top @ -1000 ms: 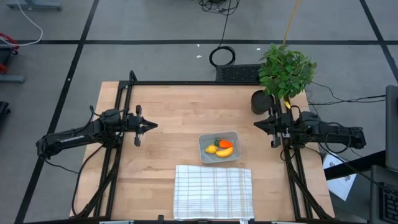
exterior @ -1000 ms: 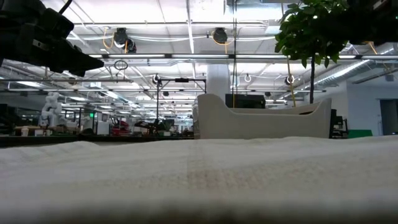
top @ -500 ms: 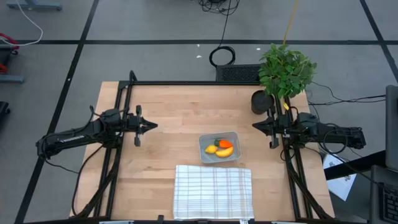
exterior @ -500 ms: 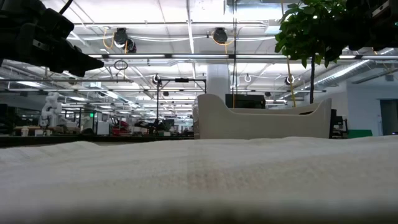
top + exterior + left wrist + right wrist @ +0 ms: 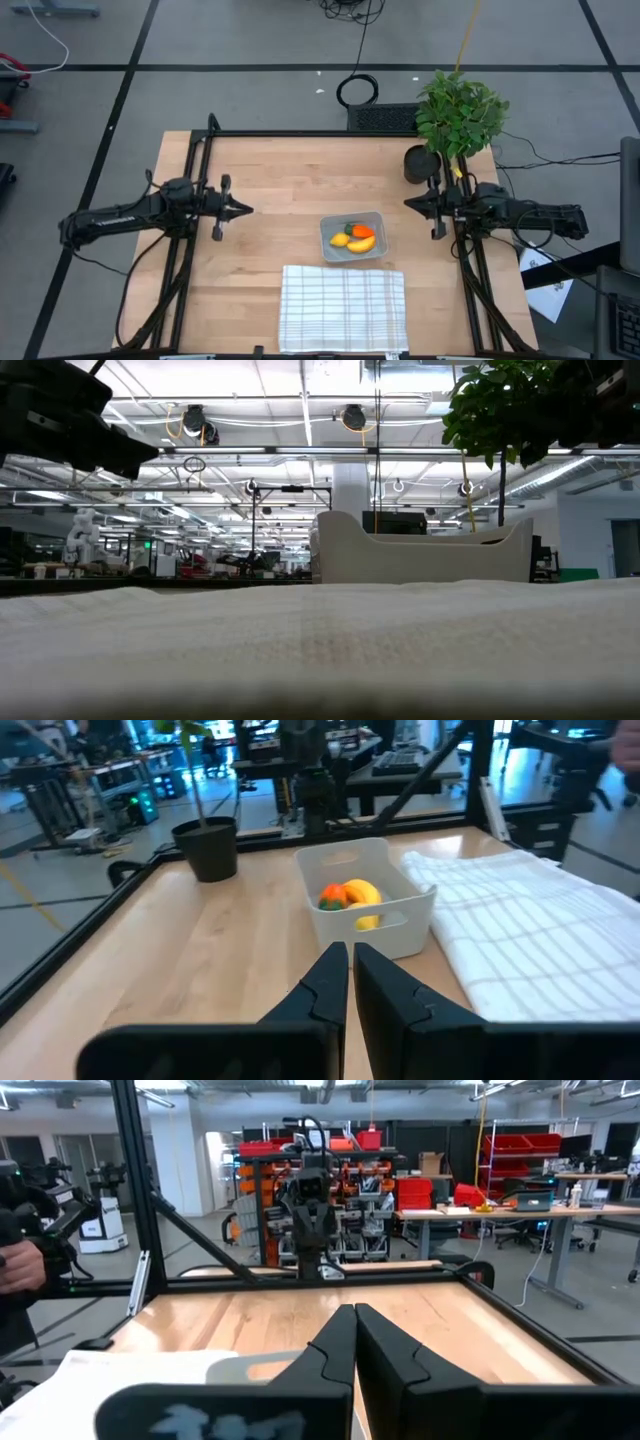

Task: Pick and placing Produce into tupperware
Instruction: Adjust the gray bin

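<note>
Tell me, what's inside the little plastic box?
The box holds toy food: a yellow banana, an orange carrot with a green top, and a small yellow lemon. The box floor around them is partly bare. Both tools wait at the table's sides.

Two dark jointed arms — slim black jaws

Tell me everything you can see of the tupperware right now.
The tupperware is a small square container of opaque light-grey plastic with rounded corners and no lid on it. It sits upright on the wooden table, near the middle, just beyond the far edge of the checked cloth; whether the two touch I cannot tell. Inside lie the banana, the lemon and the carrot, bunched together. Neither gripper touches it: the left gripper and right gripper wait at either side, both shut.
</note>
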### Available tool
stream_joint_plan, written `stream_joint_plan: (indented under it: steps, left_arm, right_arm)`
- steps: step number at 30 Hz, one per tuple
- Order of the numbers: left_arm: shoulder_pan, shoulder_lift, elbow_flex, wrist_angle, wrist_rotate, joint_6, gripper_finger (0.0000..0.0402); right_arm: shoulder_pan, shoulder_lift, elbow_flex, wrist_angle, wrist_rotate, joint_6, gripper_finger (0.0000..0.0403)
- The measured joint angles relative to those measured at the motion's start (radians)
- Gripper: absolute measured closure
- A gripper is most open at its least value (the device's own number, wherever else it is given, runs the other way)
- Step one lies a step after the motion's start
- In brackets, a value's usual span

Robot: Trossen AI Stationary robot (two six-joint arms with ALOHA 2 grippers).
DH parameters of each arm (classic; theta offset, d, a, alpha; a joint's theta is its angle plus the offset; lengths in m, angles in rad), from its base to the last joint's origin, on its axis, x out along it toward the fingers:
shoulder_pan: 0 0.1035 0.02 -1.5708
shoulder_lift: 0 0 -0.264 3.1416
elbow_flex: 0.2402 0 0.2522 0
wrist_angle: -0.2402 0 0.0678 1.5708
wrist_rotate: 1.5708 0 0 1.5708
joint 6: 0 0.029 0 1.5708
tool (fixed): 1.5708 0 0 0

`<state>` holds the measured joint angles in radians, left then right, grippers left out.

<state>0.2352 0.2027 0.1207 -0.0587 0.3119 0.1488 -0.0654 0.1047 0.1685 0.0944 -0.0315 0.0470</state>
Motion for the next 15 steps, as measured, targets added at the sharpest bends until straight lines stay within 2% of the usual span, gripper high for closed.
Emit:
stream_joint_plan:
  steps: [15]
  left_arm:
    - [-0.035, 0.000, 0.000, 0.023, -0.078, -0.021, 0.0376]
  right_arm:
    - [0.000, 0.000, -0.043, 0.014, 0.000, 0.012, 0.0403]
